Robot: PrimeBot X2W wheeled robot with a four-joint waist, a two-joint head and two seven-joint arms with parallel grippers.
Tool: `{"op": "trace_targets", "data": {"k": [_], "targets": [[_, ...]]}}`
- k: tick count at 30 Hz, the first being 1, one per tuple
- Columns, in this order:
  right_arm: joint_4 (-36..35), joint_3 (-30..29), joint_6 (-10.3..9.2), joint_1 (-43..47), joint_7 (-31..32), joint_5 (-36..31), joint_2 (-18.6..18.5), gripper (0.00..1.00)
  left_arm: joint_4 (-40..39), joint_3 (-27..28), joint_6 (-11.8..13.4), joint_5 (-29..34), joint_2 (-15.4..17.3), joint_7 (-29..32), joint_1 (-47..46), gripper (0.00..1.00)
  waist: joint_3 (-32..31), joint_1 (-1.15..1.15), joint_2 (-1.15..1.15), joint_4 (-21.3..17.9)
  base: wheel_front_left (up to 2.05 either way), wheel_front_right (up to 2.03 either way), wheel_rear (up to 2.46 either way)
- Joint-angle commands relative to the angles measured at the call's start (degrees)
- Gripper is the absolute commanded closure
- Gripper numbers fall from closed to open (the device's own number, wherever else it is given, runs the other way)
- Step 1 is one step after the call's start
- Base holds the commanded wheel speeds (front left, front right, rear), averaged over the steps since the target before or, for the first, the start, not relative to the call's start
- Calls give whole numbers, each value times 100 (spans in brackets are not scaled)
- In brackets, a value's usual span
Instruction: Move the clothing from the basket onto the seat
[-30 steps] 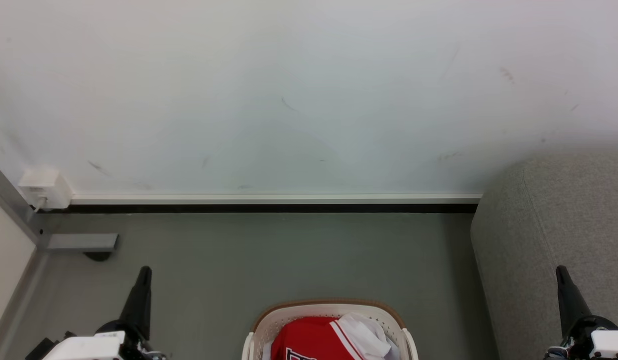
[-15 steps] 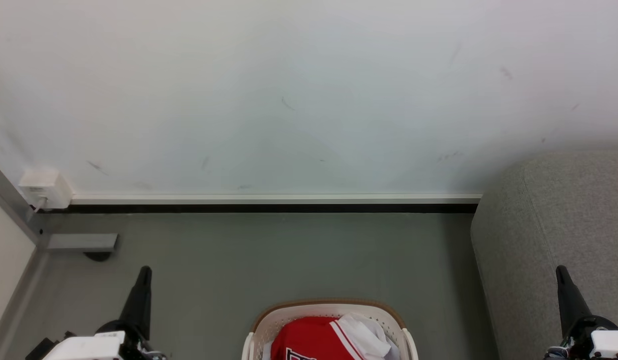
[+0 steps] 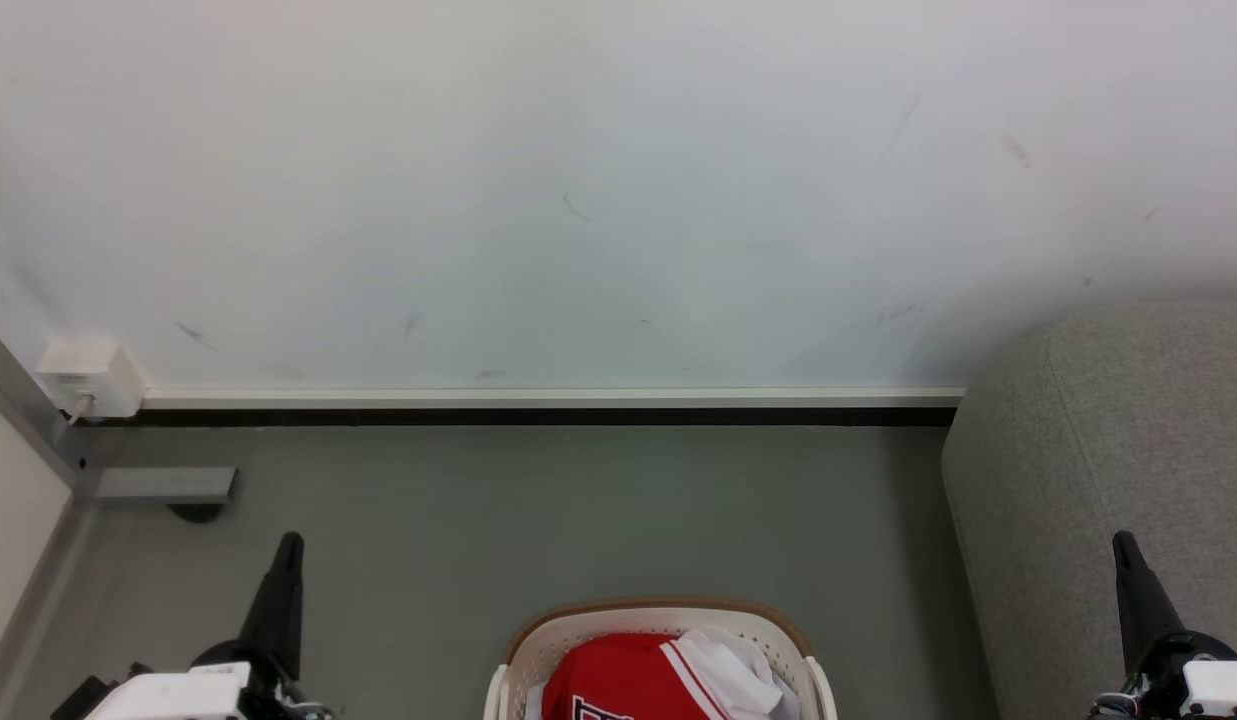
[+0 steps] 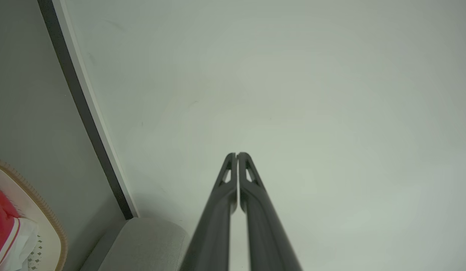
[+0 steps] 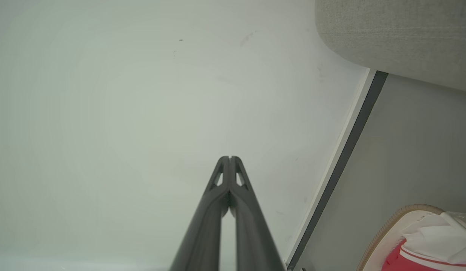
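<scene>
Left gripper (image 3: pixel 290 545): I see its jaws together, empty.
Right gripper (image 3: pixel 1124 545): jaws together, by the seat (image 3: pixel 1128 430).
Clothing (image 3: pixel 618 675): in the basket (image 3: pixel 658 612), between my grippers.

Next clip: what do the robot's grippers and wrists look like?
The left gripper and right gripper match: two long, matte dark-grey jaws tapering to a slim tip, each with a slot-shaped cut-out near its end. In the head view each has a rounded black base and a white wrist casing.
</scene>
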Motion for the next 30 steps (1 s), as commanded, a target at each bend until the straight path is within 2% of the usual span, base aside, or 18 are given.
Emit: {"op": "trace_targets", "data": {"k": [1,30], "targets": [[-19,-6,-13,-72,13,9,-38,100,-13,13,-30,-77,40,17,-45,100,0,0,0,0,0,0,0],[-20,-6,-13,-72,13,9,-38,100,-13,13,-31,-77,40,17,-45,100,0,0,0,0,0,0,0]]}}
